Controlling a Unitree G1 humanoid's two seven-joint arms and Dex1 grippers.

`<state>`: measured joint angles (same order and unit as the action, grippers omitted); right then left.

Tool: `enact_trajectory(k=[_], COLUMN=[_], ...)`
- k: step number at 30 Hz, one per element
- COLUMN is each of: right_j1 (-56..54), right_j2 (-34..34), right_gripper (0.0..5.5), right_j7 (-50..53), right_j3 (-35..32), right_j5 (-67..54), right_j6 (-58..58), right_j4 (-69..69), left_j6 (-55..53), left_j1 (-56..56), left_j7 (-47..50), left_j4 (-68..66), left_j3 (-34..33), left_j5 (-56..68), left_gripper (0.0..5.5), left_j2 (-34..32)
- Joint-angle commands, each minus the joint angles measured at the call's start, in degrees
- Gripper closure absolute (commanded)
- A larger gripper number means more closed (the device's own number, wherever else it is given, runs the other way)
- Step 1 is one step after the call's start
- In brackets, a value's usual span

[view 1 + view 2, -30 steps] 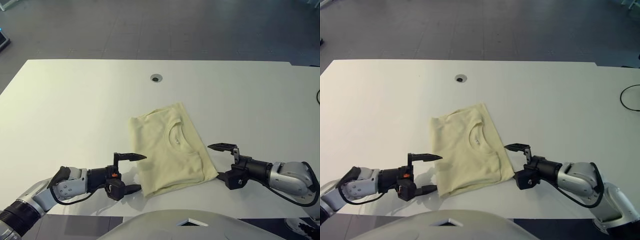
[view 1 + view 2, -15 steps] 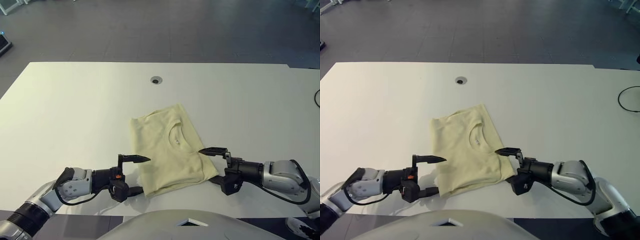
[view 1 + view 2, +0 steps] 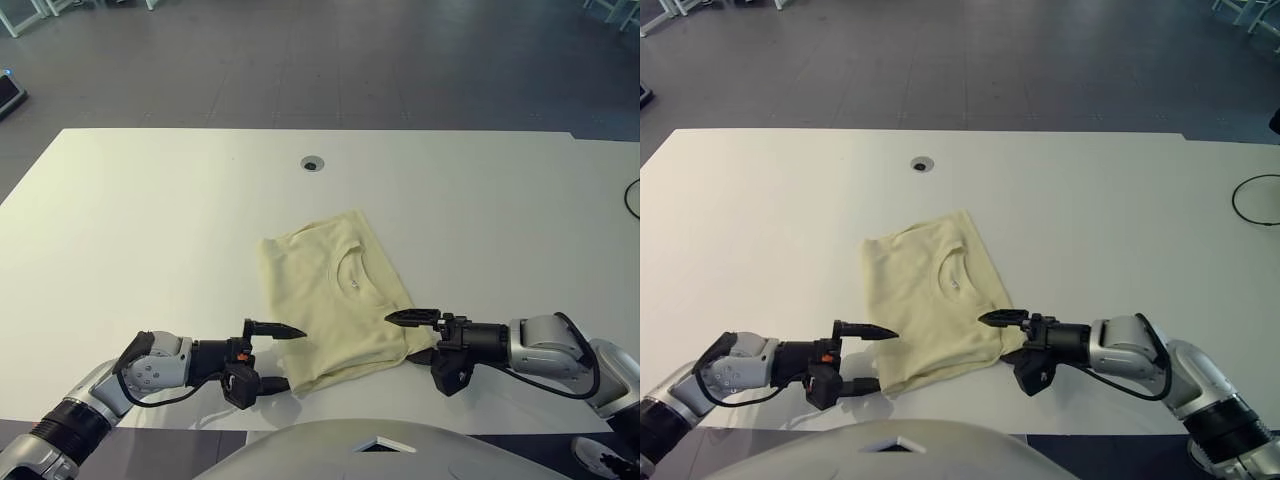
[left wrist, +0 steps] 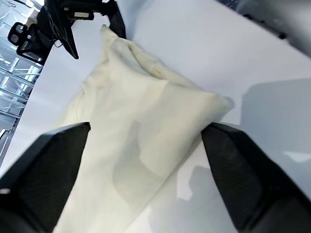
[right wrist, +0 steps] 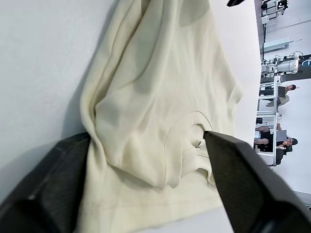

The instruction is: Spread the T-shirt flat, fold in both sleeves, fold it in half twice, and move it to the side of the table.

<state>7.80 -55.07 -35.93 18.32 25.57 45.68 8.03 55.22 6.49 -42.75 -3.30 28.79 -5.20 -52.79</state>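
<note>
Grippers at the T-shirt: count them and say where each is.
2. The left gripper is open around the T-shirt's near left corner; the right gripper is open around its near right corner.

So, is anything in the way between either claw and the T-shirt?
Nothing visible is. The left claw and right claw are both open, each with a near corner of the folded T-shirt between its fingers, on the white table.

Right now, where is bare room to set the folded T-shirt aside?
Bare table left and right of the T-shirt and beyond it around the cable hole. Crowded: near edge, where left gripper and right gripper straddle its corners.
</note>
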Motion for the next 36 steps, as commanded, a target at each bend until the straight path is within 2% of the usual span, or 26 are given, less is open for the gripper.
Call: enact_trajectory(k=[1, 17, 20, 22, 36], right_j1=[1.3, 2.0, 3.6, 5.7, 13.8], right_j2=[-0.3, -1.6, -2.7, -3.9, -7.0], right_gripper=[2.67, 5.45, 5.50, 5.50, 5.50], right_j7=[-2.2, -0.8, -2.7, -4.9, -18.6], right_j3=[3.5, 4.2, 4.3, 4.5, 2.9], right_j5=[7.2, 7.7, 4.0, -0.8, -23.4], right_j6=[-1.0, 0.9, -0.7, -3.5, -31.5], right_j4=[-3.9, -4.7, -2.8, 1.1, 27.1], left_j6=[0.4, 2.4, 3.2, 3.6, 8.1], left_j1=[-0.3, 0.0, 0.0, -0.7, 1.0], left_j7=[-2.2, -3.9, -4.2, -4.6, -8.6], left_j4=[-1.5, -4.3, -5.1, -5.8, -3.8], left_j3=[0.8, 0.6, 0.3, -0.2, -1.1], left_j5=[-0.5, -1.0, -0.5, 0.5, 11.3], left_gripper=[2.14, 4.78, 5.32, 5.42, 5.43], left_j2=[0.2, 1.1, 0.4, -0.3, -8.8])
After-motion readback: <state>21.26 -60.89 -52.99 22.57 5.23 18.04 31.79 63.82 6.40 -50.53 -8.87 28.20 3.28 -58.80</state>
